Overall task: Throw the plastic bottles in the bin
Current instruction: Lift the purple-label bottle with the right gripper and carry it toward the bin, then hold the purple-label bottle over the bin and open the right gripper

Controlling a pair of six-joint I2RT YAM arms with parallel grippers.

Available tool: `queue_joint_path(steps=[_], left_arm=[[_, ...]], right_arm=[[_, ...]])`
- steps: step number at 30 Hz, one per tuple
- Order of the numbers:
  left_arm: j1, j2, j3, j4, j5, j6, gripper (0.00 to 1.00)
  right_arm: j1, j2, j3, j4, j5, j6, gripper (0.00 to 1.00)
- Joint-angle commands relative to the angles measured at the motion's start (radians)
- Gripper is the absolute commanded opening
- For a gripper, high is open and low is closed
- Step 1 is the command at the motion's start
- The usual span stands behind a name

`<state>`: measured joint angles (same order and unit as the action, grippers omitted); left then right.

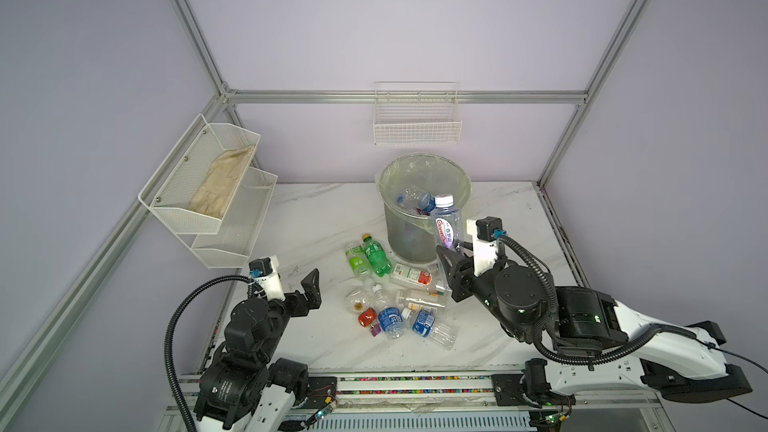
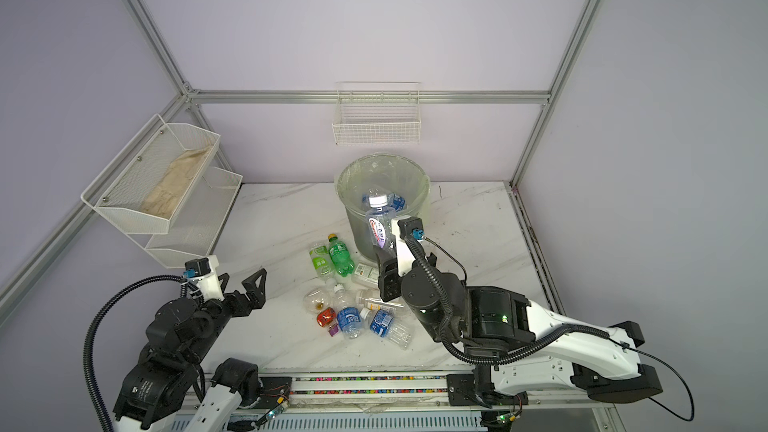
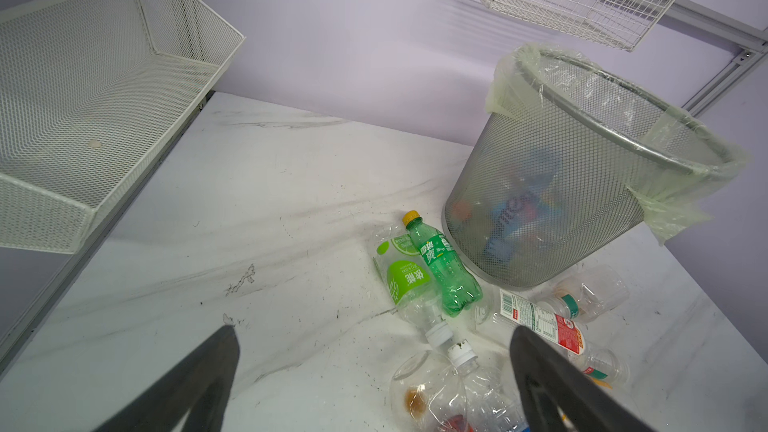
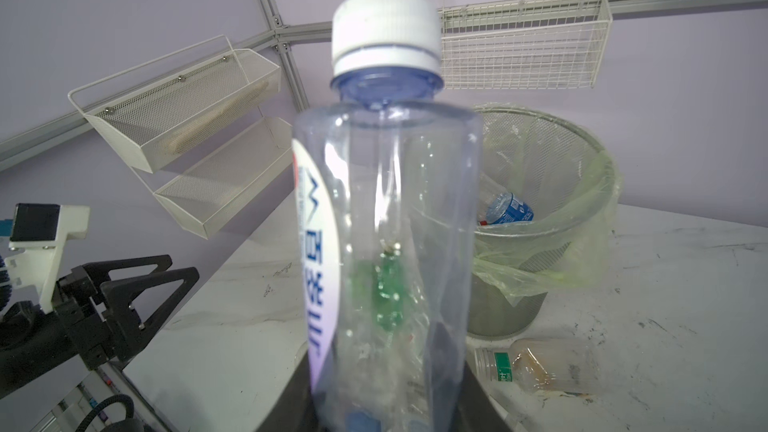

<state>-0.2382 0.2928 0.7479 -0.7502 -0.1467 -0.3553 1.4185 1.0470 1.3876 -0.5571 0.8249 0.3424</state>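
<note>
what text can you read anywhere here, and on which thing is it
"Gant", the rest curving out of sight: label of the white-capped bottle.
"百岁山": same label, side-on in the right wrist view.
"雪碧": green bottle.
"依能": green label of the clear bottle beside it.
Red-and-white labelled bottle: barcode and print too small.
Blue-labelled bottles: too blurred.

bin (image 3: 540,209): grey metal mesh, matt, with a smooth metal rim. liner (image 3: 673,209) in the bin: thin, crinkly, translucent green plastic film. clear bottle (image 4: 395,222) near the bin: glossy clear plastic, ribbed white cap. green bottle (image 1: 376,257) beside the bin: glossy plastic. table (image 1: 316,218) under the bin: smooth white marble-look, scuffed. shelf baskets (image 1: 187,216) left of the bin: white-painted metal mesh.
</note>
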Motion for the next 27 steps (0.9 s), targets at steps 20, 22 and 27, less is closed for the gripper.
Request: queue_joint_path(steps=[20, 22, 27], left_arm=[[-0.018, 0.021, -0.036, 0.019, 0.010, 0.012, 1.00], [-0.018, 0.022, -0.036, 0.020, 0.012, 0.014, 1.00], [-0.020, 0.019, -0.036, 0.017, 0.012, 0.017, 1.00]], right_arm=[[-0.429, 0.223, 0.234, 0.015, -0.365, -0.123, 0.31], [-0.452, 0.254, 0.262, 0.019, -0.395, -0.131, 0.31], [-0.484, 0.321, 0.341, 0.022, -0.437, -0.152, 0.31]])
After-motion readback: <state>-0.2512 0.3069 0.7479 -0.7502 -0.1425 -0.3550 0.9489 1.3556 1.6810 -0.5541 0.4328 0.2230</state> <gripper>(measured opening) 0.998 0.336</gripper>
